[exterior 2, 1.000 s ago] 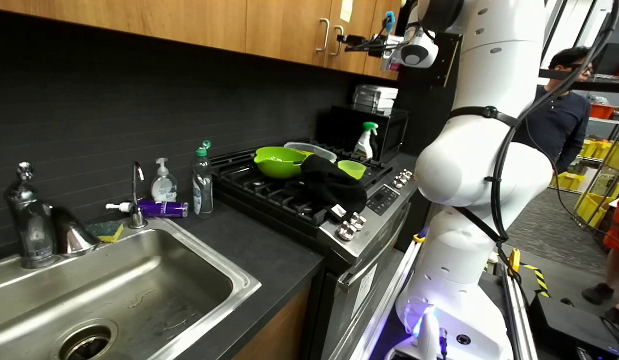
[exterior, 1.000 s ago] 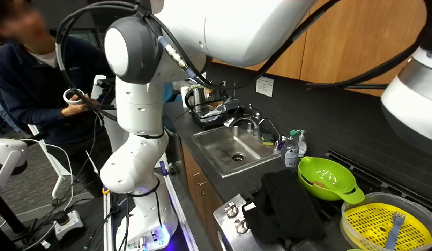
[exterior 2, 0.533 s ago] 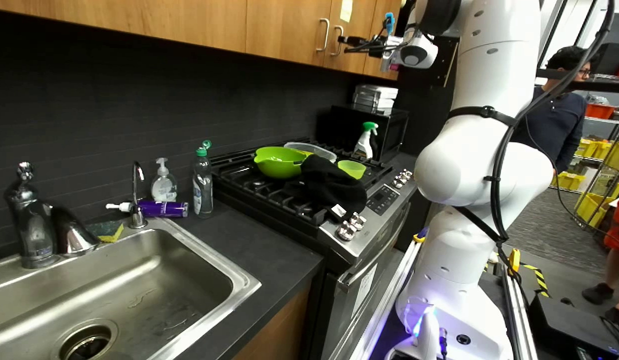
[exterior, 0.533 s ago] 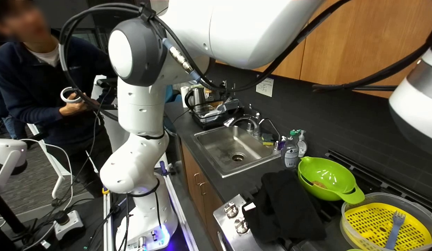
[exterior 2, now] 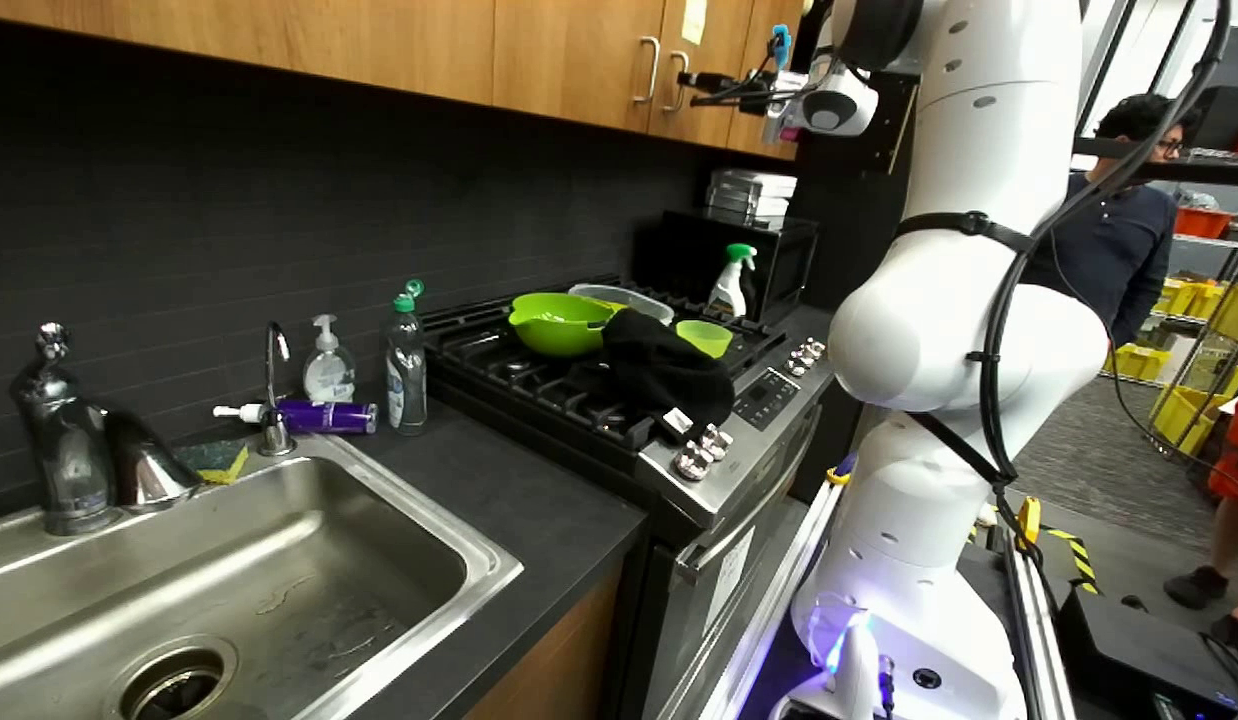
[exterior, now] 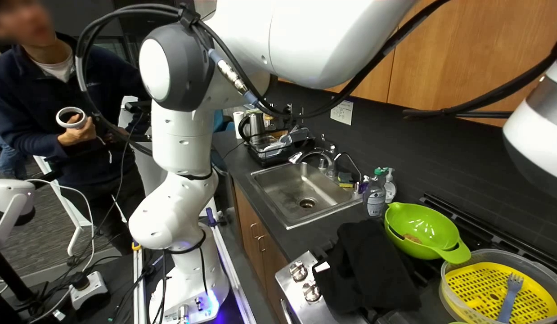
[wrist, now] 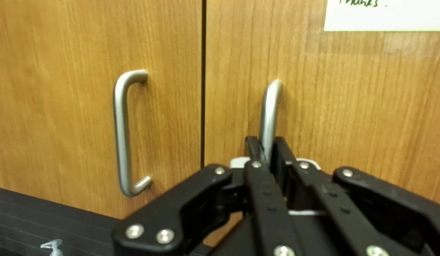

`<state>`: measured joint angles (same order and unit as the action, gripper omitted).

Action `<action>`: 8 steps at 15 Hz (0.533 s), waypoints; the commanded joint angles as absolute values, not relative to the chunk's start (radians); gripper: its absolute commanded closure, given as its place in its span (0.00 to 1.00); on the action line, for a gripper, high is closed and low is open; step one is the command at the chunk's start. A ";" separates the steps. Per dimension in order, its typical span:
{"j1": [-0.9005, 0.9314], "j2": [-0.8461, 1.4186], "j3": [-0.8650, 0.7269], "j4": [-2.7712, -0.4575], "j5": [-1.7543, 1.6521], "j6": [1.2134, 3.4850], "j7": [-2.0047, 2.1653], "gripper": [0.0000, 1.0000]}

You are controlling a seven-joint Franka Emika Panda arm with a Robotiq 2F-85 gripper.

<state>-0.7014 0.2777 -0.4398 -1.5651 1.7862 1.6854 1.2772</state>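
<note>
Pincer [wrist: 265, 147], black and jointed, is clenched round an upright metal handle [wrist: 271, 110], the bar caught between its tips. That handle is fixed to a wooden cabinet door [wrist: 348, 106]; its upper bend shows above the grip (the lower end is hidden behind the pincer). At nine o'clock from it stands a twin pull [wrist: 122, 138] on the neighbouring door [wrist: 63, 89], and a narrow dark seam [wrist: 203, 106] runs between the two doors. Between one and two o'clock is a pale note [wrist: 387, 16], its visible word "Thanks". Down at eight o'clock, near the bottom edge of the wrist view, a pump head [wrist: 54, 246] shows.

In an exterior view the stove [exterior 2: 769, 400] lies well below, at six o'clock from the pincer. On it a bunched black cloth [exterior 2: 664, 370] lies just beside a lime-green bowl [exterior 2: 554, 325], the bowl at seven o'clock. Stacked silvery boxes [exterior 2: 749, 195] rest on a black appliance [exterior 2: 794, 262] at five. Farther off, toward half past seven, are a dish-soap bottle [exterior 2: 406, 370] and the sink [exterior 2: 379, 540].

In an exterior view, at four o'clock from the bowl, a clear tub [exterior: 508, 255] holds a yellow strainer [exterior: 478, 288], with a blue fork [exterior: 510, 299] lying across it (tines toward twelve o'clock).
</note>
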 commanded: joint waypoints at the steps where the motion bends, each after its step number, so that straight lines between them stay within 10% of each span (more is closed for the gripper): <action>1: -0.724 0.244 -0.440 -1.572 1.755 1.692 1.284 0.97; 8: -0.734 0.209 -0.456 -1.589 1.693 1.719 1.279 0.97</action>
